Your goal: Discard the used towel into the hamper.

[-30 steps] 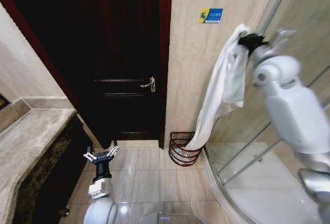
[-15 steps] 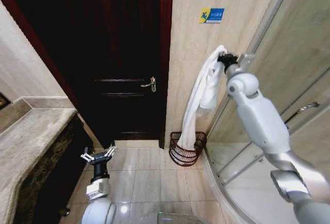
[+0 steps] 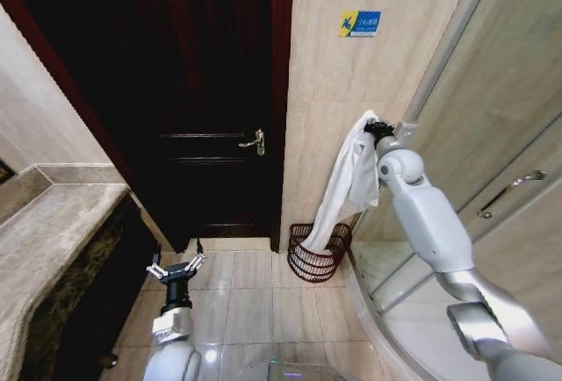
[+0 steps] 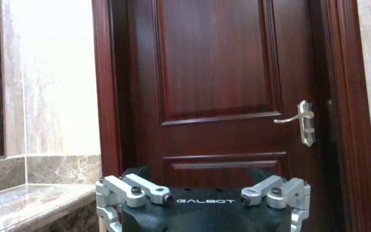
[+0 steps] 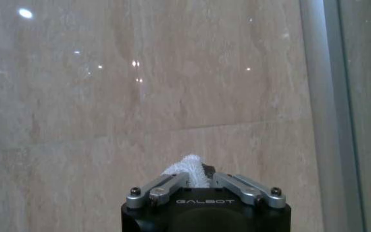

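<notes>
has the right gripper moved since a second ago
Yes. The right gripper, shut on the towel, has come down and leftward from near the blue sign toward the hamper.

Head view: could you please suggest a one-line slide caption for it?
Right hand holds the white towel over the wire hamper by the door; left hand waits low, open.

1. from the head camera i can see the right gripper (image 3: pixel 376 128); the towel (image 3: pixel 349 183) wraps over its fingertips.
2. the towel's lower end covers part of the hamper (image 3: pixel 312 262), so i can't tell how deep it reaches inside.
3. the left gripper (image 4: pixel 202 197) is cut off by the wrist picture's bottom edge.
4. the wall sign (image 3: pixel 359 24) is too small for me to read.
</notes>
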Robot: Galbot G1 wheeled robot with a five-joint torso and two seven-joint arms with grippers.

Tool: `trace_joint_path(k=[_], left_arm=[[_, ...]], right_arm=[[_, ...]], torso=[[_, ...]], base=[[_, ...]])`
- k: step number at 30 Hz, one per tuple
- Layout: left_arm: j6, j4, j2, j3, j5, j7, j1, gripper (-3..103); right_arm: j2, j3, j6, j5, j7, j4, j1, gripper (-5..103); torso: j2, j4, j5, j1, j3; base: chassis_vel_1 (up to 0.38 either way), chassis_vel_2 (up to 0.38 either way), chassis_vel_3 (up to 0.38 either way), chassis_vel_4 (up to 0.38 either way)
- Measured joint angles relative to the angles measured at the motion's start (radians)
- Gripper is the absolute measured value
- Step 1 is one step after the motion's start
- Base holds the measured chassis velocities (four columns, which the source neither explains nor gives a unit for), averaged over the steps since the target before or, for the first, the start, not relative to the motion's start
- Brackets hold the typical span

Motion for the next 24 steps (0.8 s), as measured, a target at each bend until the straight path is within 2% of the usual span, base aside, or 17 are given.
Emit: trace_joint_path(k=[9,24], left_arm=[[-0.019,0.005,-0.001,-0.004,0.002,0.001,0.012,100],[-0.038,0.001,0.000,-0.009,0.012,0.001,0.031,100]], right_arm=[[0.030,0.015,0.013,-0.034,0.002,-0.002,-0.072,1],[0.071,0.035,0.033,-0.028,0.000,-0.029,-0.134,1]], torso=[[-0.058,-0.0002,0.0003,-0.026,-0.031],[-0.142,-0.0002,0.0003,-0.065,-0.077]], base=[[0.000,0.000,0.000,0.000],[0.000,0.000,0.000,0.000]])
